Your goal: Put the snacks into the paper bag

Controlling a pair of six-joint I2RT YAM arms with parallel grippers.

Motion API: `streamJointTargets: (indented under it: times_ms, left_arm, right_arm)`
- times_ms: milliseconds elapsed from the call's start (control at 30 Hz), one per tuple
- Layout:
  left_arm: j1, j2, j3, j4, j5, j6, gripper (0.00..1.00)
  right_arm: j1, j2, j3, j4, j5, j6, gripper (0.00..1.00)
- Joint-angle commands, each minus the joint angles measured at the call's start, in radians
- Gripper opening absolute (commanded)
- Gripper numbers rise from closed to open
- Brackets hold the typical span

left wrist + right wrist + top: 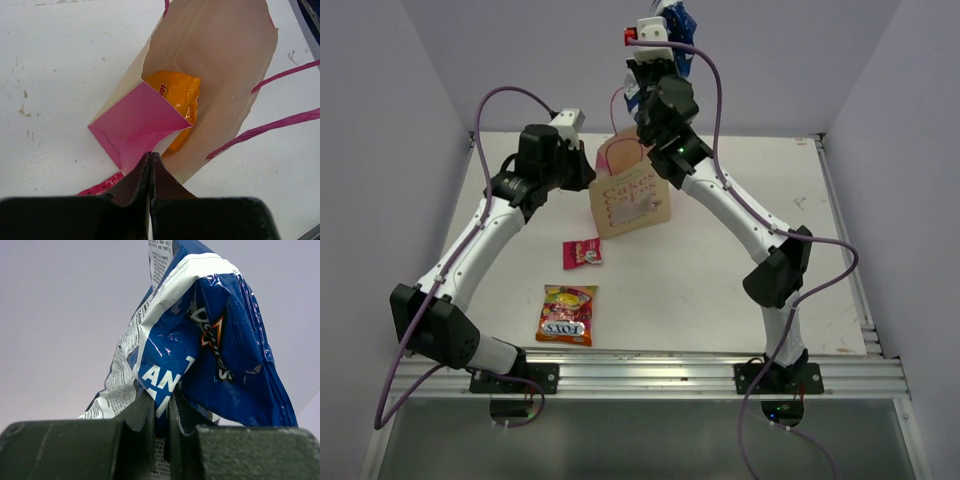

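Note:
The paper bag (632, 205) stands upright at the table's back middle. In the left wrist view I look down into its open mouth (220, 60); the orange-yellow packet (180, 95) lies inside. My left gripper (150, 156) is shut on the bag's pink side panel (135, 122), at the bag's left edge in the top view (588, 180). My right gripper (161, 401) is shut on the long blue-white bag (210, 350) and holds it high above the paper bag (682, 22). The FOX'S packet (567, 314) and the small pink-red sachet (582, 253) lie flat on the table.
The bag's pink cord handles (285, 75) stand up above its open mouth. The white table (720, 290) ends at a metal rail (670, 365) in front. Grey walls close in at the back and both sides.

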Motion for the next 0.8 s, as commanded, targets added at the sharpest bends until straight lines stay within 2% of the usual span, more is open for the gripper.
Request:
streamJointTargets:
  times_ms: [0, 167, 367, 433, 567, 667, 767]
  left_arm:
    - [0.006, -0.038, -0.010, 0.000, 0.024, -0.002, 0.00]
    - [0.006, -0.036, -0.012, 0.001, 0.026, -0.002, 0.00]
    - [0.006, -0.035, -0.014, -0.003, 0.030, 0.000, 0.00]
    - [0.006, -0.035, -0.015, -0.003, 0.033, 0.000, 0.00]
    - [0.006, -0.035, -0.018, 0.003, 0.038, -0.005, 0.00]
    - [0.006, -0.035, -0.018, 0.003, 0.039, -0.005, 0.00]
    - [0.006, -0.036, -0.018, 0.001, 0.032, 0.000, 0.00]
  right_arm:
    - [0.003, -0.037, 0.024, 0.076, -0.027, 0.059, 0.00]
    - [0.014, -0.060, -0.120, 0.118, -0.025, 0.119, 0.00]
    - [0.037, -0.028, -0.161, 0.159, -0.038, 0.140, 0.00]
    - [0.038, 0.004, -0.129, 0.142, -0.042, 0.149, 0.00]
    - [0.041, 0.091, 0.081, 0.084, -0.057, 0.136, 0.00]
    - [0.041, 0.153, 0.178, 0.055, -0.080, 0.136, 0.00]
    - [0.043, 0.170, 0.185, 0.042, -0.085, 0.162, 0.00]
